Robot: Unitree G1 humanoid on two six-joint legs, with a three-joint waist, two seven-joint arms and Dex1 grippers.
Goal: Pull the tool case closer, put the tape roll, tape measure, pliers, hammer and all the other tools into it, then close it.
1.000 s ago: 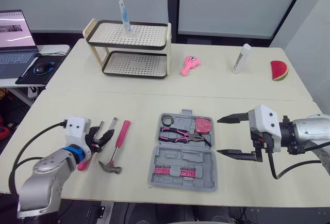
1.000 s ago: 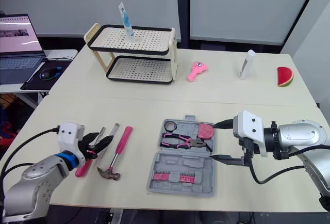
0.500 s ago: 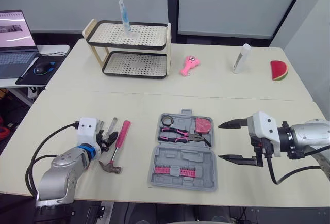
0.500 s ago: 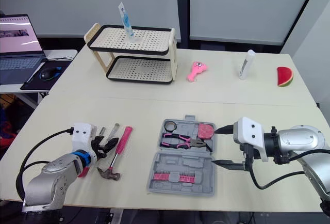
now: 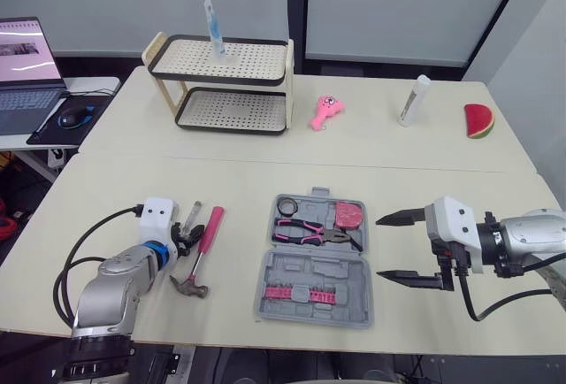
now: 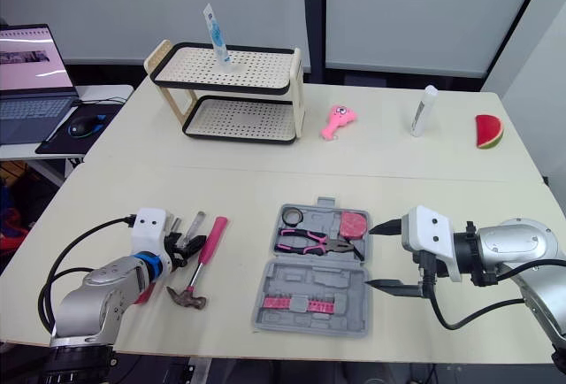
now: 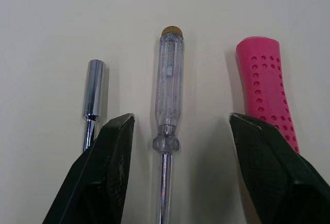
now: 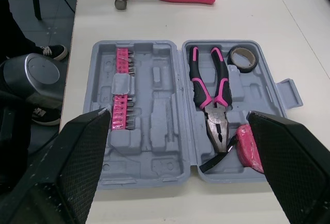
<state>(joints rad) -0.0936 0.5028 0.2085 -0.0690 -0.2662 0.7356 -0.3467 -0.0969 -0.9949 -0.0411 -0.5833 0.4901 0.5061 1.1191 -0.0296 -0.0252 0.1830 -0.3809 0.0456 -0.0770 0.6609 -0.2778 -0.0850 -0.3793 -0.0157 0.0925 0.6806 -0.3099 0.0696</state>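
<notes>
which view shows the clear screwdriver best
The left wrist view: the clear screwdriver lies between the fingers of the open left pincer. The eye views show it small, partly behind that pincer; the right wrist view, just its handle end.

office or lab, laptop (image 5: 22,70), mouse (image 5: 72,117), cream tables (image 5: 371,136)

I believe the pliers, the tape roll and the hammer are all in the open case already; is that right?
Not the hammer: it lies on the table, beside the case. The pliers and tape roll are inside, as the left eye view shows.
</notes>
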